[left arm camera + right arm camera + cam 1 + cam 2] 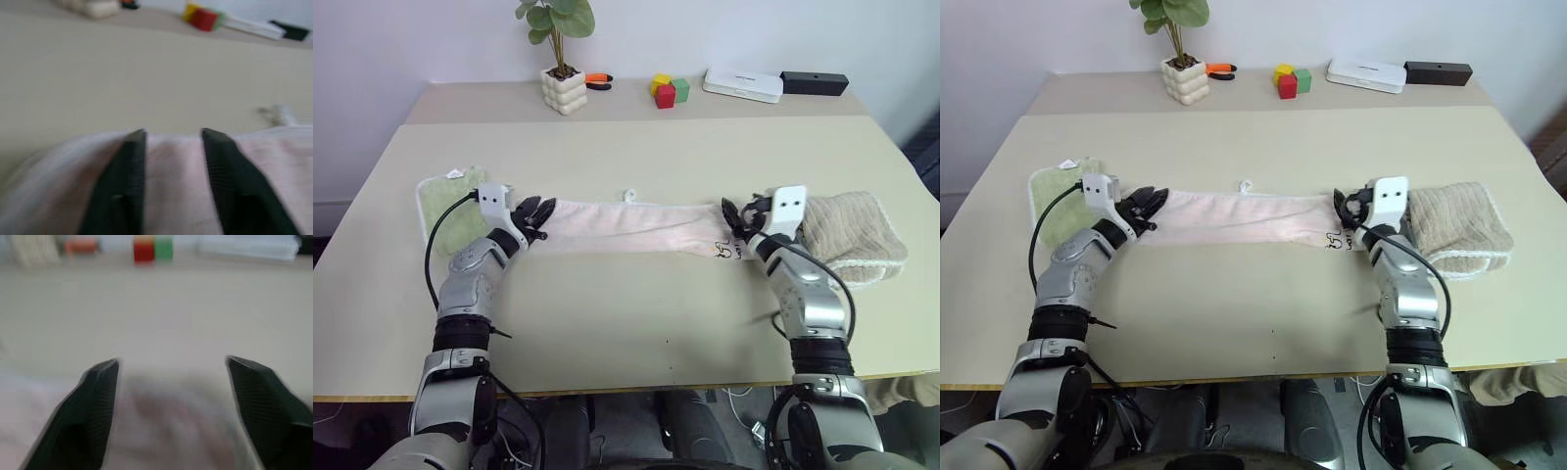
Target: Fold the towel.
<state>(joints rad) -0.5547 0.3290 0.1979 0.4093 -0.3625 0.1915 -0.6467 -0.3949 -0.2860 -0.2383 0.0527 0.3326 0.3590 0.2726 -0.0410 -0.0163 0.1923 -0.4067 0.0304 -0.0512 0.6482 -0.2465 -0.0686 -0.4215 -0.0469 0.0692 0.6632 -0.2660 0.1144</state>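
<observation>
No legible text, number or brand appears. The towel bears a small dark embroidered mark at its end beside the beige ribbed towel; its characters are too small to read.

Towel blurred betw. right pincer fingers — (mark unreadable).

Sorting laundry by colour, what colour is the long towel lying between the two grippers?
Pale pink towel; the left eye view shows it best.
</observation>
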